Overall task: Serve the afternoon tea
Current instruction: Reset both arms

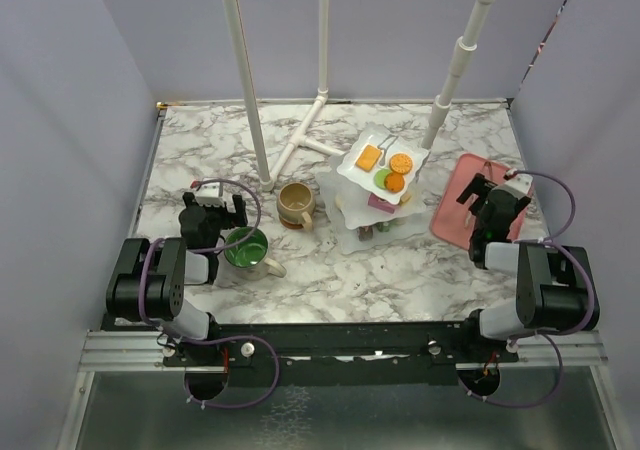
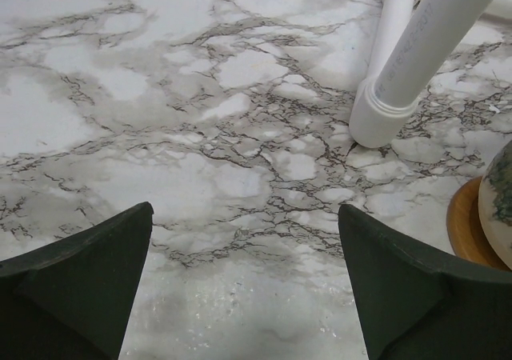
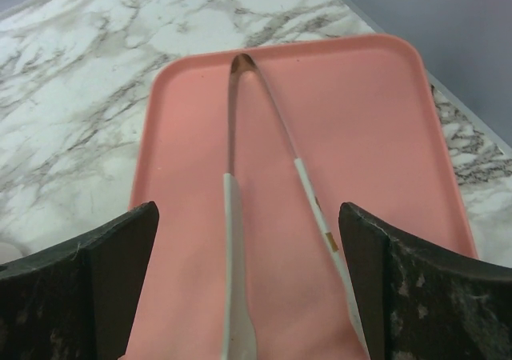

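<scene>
The white tiered stand (image 1: pixel 352 175) stands mid-table, with orange and green toy biscuits (image 1: pixel 396 173) on its top plate and pastries on the lower one. The beige mug (image 1: pixel 297 204) sits on a brown coaster (image 2: pixel 468 228) left of the stand. The green-lined mug (image 1: pixel 245 248) is nearer, at the left. My left gripper (image 1: pixel 214 210) is open and empty over bare marble just behind the green-lined mug; the left wrist view (image 2: pixel 244 284) shows the beige mug (image 2: pixel 500 204) at its right edge. My right gripper (image 1: pixel 481 192) is open over the pink tray, its jaws (image 3: pixel 248 284) on either side of the tongs (image 3: pixel 232 216).
The flat pink tray (image 1: pixel 452 210) lies right of the stand and holds only metal tongs with white handles. White pipe posts rise from the back of the table, one base (image 2: pixel 384 112) just ahead of my left gripper. Grey walls close in both sides.
</scene>
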Available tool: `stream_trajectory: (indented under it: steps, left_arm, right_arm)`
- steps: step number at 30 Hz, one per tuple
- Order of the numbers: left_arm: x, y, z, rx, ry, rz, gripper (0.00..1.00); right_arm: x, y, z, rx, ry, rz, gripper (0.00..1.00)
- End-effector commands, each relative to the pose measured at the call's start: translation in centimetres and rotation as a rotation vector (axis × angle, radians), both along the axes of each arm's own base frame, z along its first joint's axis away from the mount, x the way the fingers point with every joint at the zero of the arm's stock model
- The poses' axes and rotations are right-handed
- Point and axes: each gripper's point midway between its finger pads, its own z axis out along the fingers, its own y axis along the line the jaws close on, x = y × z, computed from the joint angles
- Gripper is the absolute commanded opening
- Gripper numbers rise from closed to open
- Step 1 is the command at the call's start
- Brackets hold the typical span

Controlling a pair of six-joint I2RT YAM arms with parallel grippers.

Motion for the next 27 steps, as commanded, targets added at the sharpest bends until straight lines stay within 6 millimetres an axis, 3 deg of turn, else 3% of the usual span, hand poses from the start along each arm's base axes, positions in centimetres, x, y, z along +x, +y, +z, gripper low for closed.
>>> stream_trajectory:
  steps: [1, 2, 4, 8, 10, 12, 14, 27]
  left_arm:
    - [-0.2, 0.6, 3.2, 0.012, -0.224, 0.065, 0.99]
    - [-0.6, 0.7, 3.3, 0.01, -0.253, 0.071, 0.99]
    - [-1.0, 0.7, 3.7, -0.001, -0.295, 0.075, 0.99]
    - [-0.1, 0.9, 3.0, 0.006, -0.253, 0.084, 0.99]
    - [0.7, 1.0, 2.3, 0.01, -0.2, 0.092, 0.99]
    - [1.5, 1.4, 1.8, 0.005, -0.168, 0.118, 0.99]
    - [1.6, 0.7, 1.5, 0.016, -0.152, 0.112, 0.99]
    - [1.5, 0.6, 1.6, 0.017, -0.153, 0.111, 0.99]
  right_arm:
    - [0.5, 2.4, 2.1, -0.108, -0.103, 0.105, 0.98]
    - [0.2, 3.2, 3.1, -0.148, -0.16, 0.121, 0.99]
    - [0.1, 5.2, 3.0, -0.213, -0.152, 0.189, 1.0]
    - [-0.3, 5.9, 2.4, -0.2, -0.156, 0.217, 1.0]
    - [-0.9, 5.8, 3.1, -0.248, -0.233, 0.222, 1.0]
    - [-0.6, 6.0, 1.9, -0.206, -0.162, 0.228, 1.0]
    - [0.7, 5.5, 1.9, -0.202, -0.158, 0.209, 1.0]
    - [0.4, 5.0, 1.7, -0.164, -0.146, 0.211, 1.0]
